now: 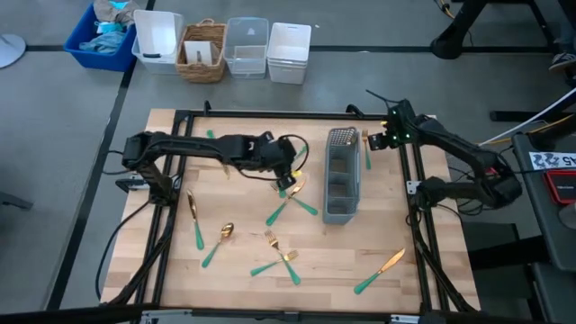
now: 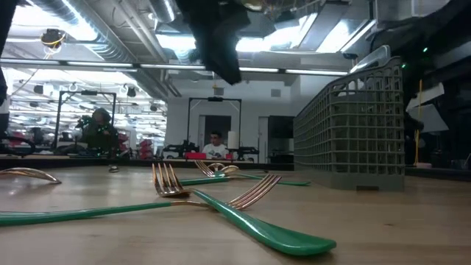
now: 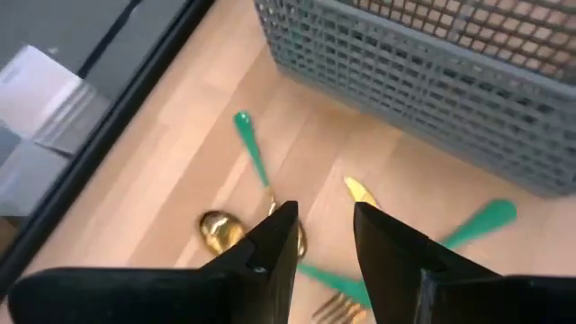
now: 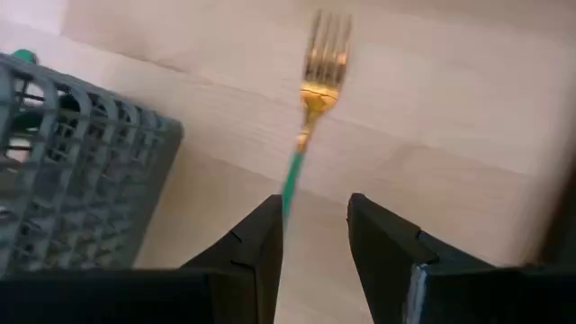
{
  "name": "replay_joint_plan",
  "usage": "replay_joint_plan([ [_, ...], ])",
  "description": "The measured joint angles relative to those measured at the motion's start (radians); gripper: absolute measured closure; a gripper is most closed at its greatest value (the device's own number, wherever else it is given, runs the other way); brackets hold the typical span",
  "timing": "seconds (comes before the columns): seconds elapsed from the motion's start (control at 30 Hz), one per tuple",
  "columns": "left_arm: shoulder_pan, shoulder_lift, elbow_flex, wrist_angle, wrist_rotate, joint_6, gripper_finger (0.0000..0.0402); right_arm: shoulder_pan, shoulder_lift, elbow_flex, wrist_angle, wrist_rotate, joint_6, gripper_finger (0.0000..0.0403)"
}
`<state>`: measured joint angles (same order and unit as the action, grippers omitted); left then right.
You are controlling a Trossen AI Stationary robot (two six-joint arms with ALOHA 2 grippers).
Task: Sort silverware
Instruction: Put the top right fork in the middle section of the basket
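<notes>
Two dark arms reach over a wooden table [image 1: 243,234] strewn with gold-headed, teal-handled silverware. The left end effector [image 3: 322,236] hovers just left of the grey mesh caddy [image 1: 340,175], its jaws parted by a narrow gap and gripping nothing, above a cluster of pieces: a spoon [image 3: 220,229], a knife [image 3: 364,192] and a fork [image 3: 335,306] lying partly under the fingers. The right end effector [image 4: 315,236] sits at the caddy's far right corner, jaws likewise parted and empty, directly over the teal handle of a fork [image 4: 317,81] that lies flat on the table beside the caddy. More pieces lie scattered nearer the table's front edge, among them two crossed forks [image 2: 213,195], a spoon [image 1: 216,243] and a knife [image 1: 379,271].
</notes>
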<state>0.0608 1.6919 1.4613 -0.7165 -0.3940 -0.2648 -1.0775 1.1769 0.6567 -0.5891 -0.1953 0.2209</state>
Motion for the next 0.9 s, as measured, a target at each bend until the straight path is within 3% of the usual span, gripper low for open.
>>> replay_joint_plan([
  [0.2,-0.066,-0.178,-0.188,0.018,-0.068,-0.109,0.0298,0.045,0.081,0.013,0.068,0.037,-0.019,0.0276],
  [0.4,-0.133,-0.343,-0.457,0.239,-0.091,-0.214,0.0298,0.069,0.117,0.011,0.115,0.068,0.024,0.0276],
  [0.6,-0.151,-0.37,-0.628,0.456,-0.088,-0.237,0.0298,0.1,0.156,0.011,0.129,0.133,0.048,0.0276],
  [0.9,-0.15,-0.366,-0.729,0.638,-0.082,-0.234,0.0298,0.142,0.236,0.011,0.173,0.158,0.092,0.0276],
])
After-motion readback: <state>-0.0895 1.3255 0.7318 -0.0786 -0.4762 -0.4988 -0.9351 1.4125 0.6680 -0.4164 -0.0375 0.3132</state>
